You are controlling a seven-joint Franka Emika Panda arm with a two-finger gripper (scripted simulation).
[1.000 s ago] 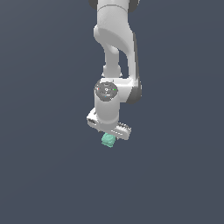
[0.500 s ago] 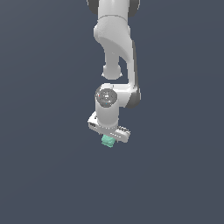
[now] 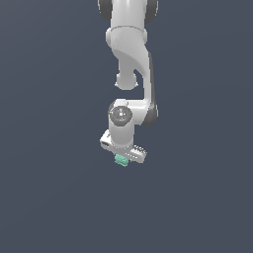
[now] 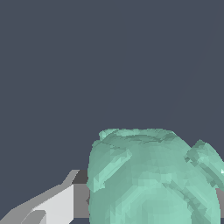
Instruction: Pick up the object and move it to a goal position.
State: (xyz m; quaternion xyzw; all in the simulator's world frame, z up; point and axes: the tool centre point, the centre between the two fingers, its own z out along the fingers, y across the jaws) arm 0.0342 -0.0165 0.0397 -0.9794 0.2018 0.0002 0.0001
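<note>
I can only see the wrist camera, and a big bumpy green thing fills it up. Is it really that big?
Observer: No. In the exterior view the bumpy teal-green block is tiny, much narrower than the white gripper above it.
Operator: Is it sitting on a table?
Observer: I can't see any table. That view shows only plain dark grey around and below the block.
Operator: What's holding it?
Observer: Nothing yet. The open jaws are around it, and it pokes out under them. The white robot arm reaches down from the top of the exterior view.
</note>
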